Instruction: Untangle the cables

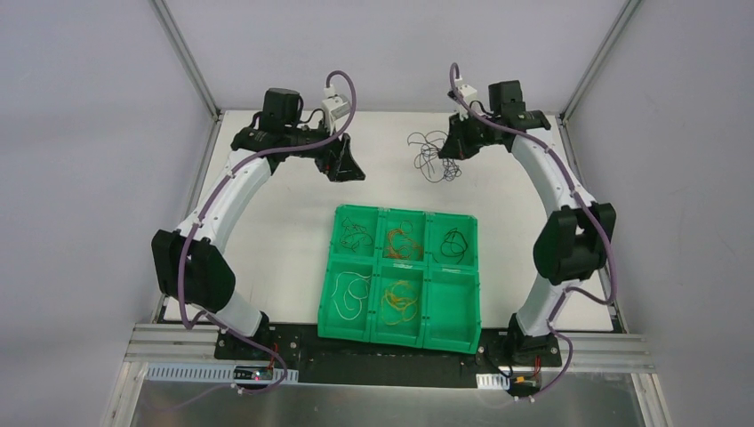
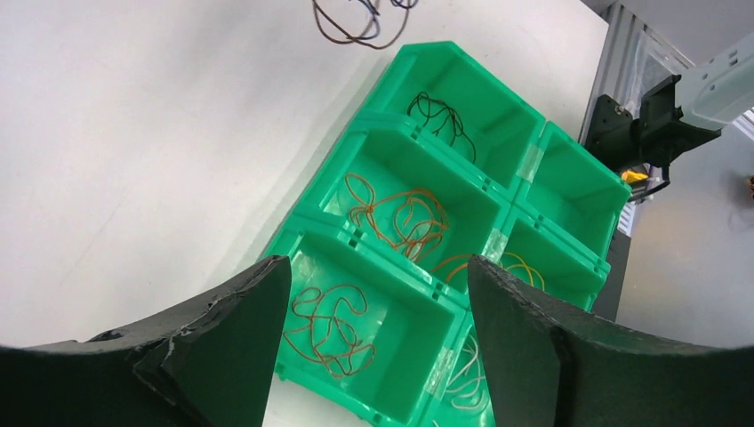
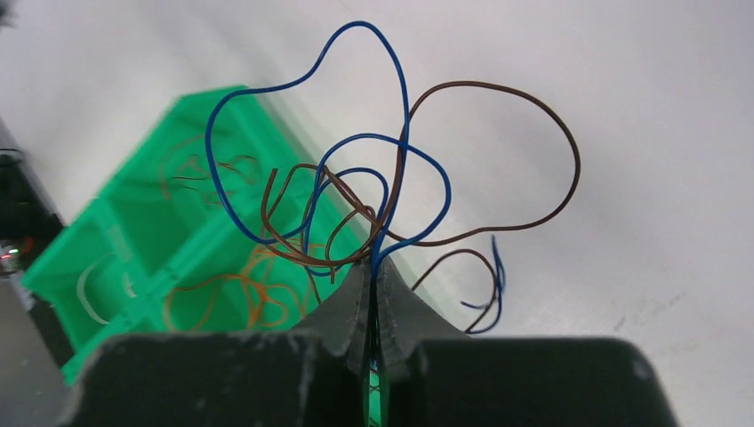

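Observation:
A tangle of thin blue and brown cables (image 3: 373, 191) hangs from my right gripper (image 3: 374, 267), which is shut on it above the white table. In the top view the tangle (image 1: 430, 153) sits just left of the right gripper (image 1: 455, 148) at the back of the table. My left gripper (image 1: 345, 169) is open and empty, and through its fingers (image 2: 378, 302) I look down at the green bin tray. A loop of the tangle (image 2: 356, 22) shows at the top of the left wrist view.
A green six-compartment tray (image 1: 402, 331) lies at front centre. Its bins hold sorted wires: reddish-brown (image 2: 331, 327), orange (image 2: 400, 218), black (image 2: 440, 116), yellow (image 2: 525, 267) and white (image 1: 351, 292). One front-right bin (image 1: 452, 307) holds nothing.

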Tool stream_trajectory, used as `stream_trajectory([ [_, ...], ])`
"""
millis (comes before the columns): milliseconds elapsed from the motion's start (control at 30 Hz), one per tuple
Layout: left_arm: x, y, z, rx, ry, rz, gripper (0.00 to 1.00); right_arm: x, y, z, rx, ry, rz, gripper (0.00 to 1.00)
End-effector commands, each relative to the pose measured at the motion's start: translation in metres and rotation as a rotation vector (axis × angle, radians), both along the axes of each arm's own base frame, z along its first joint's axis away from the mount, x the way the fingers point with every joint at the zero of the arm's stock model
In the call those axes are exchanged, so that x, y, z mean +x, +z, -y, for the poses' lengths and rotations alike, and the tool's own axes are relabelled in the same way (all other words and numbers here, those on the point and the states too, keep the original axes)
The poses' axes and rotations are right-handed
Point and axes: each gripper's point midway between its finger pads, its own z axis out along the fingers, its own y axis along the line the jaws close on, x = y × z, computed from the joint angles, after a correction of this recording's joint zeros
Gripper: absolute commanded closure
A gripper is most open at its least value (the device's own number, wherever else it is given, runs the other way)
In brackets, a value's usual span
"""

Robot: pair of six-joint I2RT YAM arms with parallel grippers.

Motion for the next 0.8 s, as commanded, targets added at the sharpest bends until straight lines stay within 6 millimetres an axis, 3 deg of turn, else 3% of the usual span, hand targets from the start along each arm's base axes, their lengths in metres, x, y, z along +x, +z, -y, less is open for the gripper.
stream_trajectory([
  [0, 0.006, 0.043, 0.021, -0.116, -0.101, 0.148, 0.28, -0.031, 0.069, -0.035, 0.19, 0.104, 0.043, 1.0],
  [100, 0.01, 0.061, 0.026, -0.144, -0.123, 0.22, 0.31, -0.04, 0.089, -0.043, 0.24, 0.134, 0.058, 1.0],
  [267, 0.002, 0.063, 0.043, -0.136, -0.212, 0.328, 0.3, -0.058, 0.114, -0.061, 0.31, 0.213, 0.088, 1.0],
  [433, 0.007, 0.057, 0.052, -0.057, -0.228, 0.49, 0.26, -0.078, 0.11, -0.068, 0.259, 0.298, 0.138, 1.0],
  [633, 0.016, 0.055, 0.064, -0.026, -0.215, 0.533, 0.27, -0.092, 0.102, -0.072, 0.221, 0.349, 0.127, 1.0],
  [700, 0.017, 0.052, 0.07, -0.019, -0.217, 0.533, 0.31, -0.094, 0.103, -0.074, 0.223, 0.357, 0.123, 1.0],
  [767, 0.016, 0.05, 0.074, -0.017, -0.222, 0.528, 0.46, -0.094, 0.101, -0.074, 0.216, 0.357, 0.123, 1.0],
])
